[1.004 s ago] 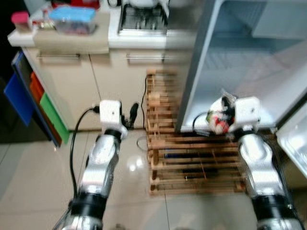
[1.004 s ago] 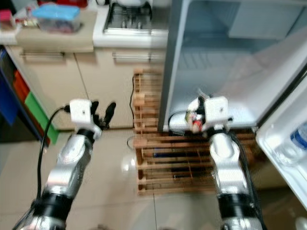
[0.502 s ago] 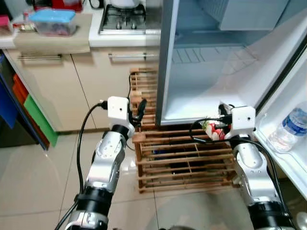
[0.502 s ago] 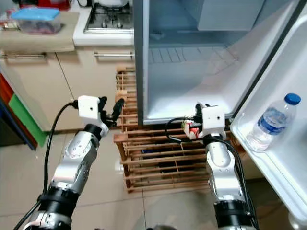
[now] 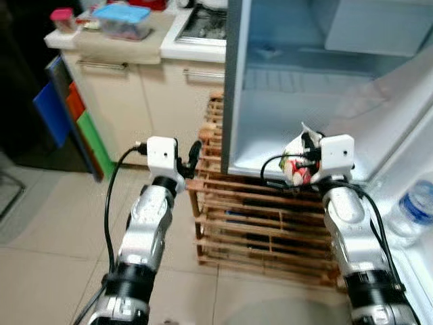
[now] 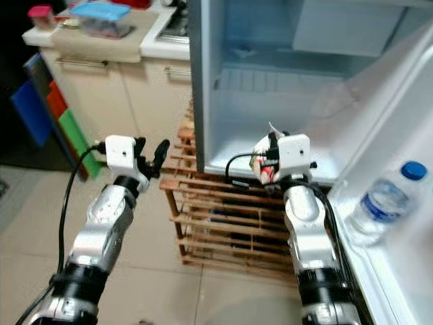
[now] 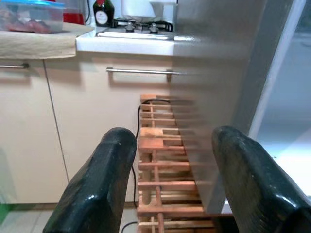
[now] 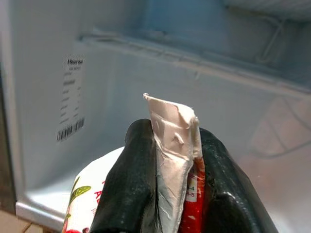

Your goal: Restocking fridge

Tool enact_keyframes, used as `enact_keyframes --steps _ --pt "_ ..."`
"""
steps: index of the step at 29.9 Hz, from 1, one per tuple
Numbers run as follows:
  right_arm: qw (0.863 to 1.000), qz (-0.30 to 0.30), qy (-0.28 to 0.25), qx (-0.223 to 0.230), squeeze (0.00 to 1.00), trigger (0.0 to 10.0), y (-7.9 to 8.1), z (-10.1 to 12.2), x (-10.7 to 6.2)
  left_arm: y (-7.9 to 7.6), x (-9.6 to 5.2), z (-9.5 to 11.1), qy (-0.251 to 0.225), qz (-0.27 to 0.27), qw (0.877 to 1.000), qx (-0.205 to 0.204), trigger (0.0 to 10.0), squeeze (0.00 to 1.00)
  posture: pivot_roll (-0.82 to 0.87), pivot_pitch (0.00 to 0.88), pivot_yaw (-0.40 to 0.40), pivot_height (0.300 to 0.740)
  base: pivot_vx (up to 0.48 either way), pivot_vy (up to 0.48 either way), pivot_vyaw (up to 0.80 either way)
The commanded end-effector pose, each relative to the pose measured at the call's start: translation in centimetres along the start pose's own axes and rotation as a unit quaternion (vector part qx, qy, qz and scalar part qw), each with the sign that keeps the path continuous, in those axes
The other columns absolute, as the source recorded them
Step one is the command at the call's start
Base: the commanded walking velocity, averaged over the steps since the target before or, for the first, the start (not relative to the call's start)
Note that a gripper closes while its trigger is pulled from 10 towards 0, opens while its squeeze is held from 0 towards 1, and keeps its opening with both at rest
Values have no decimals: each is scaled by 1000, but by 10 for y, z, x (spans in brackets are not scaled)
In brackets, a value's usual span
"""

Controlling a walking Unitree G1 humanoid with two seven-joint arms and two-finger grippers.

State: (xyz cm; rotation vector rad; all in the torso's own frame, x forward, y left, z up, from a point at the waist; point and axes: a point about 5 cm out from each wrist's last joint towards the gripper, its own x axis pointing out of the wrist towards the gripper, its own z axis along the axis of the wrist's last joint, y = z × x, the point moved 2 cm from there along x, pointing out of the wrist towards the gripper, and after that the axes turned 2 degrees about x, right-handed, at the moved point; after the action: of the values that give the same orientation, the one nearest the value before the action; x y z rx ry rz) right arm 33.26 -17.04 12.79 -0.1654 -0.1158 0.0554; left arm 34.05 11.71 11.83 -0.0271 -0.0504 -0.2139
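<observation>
The open fridge [image 5: 298,115] stands on a wooden pallet, its lower compartment bare and white. My right gripper [image 5: 302,161] is shut on a white and red food packet [image 5: 295,166], held at the front lip of the fridge floor. In the right wrist view the packet [image 8: 172,160] sits pinched between the two black fingers [image 8: 133,184], facing the fridge's back wall. My left gripper [image 5: 191,154] is open and holds nothing, out in front of the pallet's left corner; its fingers [image 7: 104,179] frame the cabinet and pallet.
A water bottle [image 6: 382,202] stands in the fridge door shelf [image 6: 399,271] at the right. The wooden pallet [image 5: 264,223] sits under the fridge. Beige cabinets [image 5: 135,101] with a counter, a blue-lidded container [image 5: 122,19] and a stove lie left. Coloured boards [image 5: 64,108] lean by the cabinet.
The view has swung back to the left. My right gripper has kept the packet at the same height, close to the fridge opening. The left gripper stays open.
</observation>
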Motion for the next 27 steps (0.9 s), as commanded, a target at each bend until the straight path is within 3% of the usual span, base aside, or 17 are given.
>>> enact_keyframes --steps 1,10,11,12,14,18,22,27 --pt "1000 -4 2 2 0 10000 -1 -2 -1 -5 5 5 -6 -14 1000 10 10000 0 -123 0 13 740 0 0 0" --pt "1000 -9 0 -5 0 10000 -2 -5 -5 -19 9 10 -12 -57 998 8 10000 0 -131 0 22 740 0 0 0" --pt "1000 -10 1 -13 0 10000 -5 -6 -6 -20 9 10 -12 -57 998 7 10000 0 -131 0 22 740 0 0 0" --pt "999 -20 3 -39 0 10000 -18 -9 -9 -19 10 10 -12 -56 998 5 10000 0 -133 0 25 740 0 0 0" --pt "999 -25 4 -45 0 10000 -23 -9 -10 -18 10 10 -11 -55 998 4 10000 0 -134 0 25 740 0 0 0" --pt "996 -79 32 -25 0 10000 -52 -16 -12 -17 10 10 -9 -57 998 -1 10000 0 -140 0 30 740 0 0 0" --pt "992 -115 49 -12 0 10000 -67 -22 -14 -18 11 9 -7 -59 998 -3 10000 0 -143 0 33 740 0 0 0" --pt "989 -134 55 -35 0 10000 -80 -24 -15 -18 12 9 -6 -59 998 -5 10000 0 -144 0 35 740 0 0 0"
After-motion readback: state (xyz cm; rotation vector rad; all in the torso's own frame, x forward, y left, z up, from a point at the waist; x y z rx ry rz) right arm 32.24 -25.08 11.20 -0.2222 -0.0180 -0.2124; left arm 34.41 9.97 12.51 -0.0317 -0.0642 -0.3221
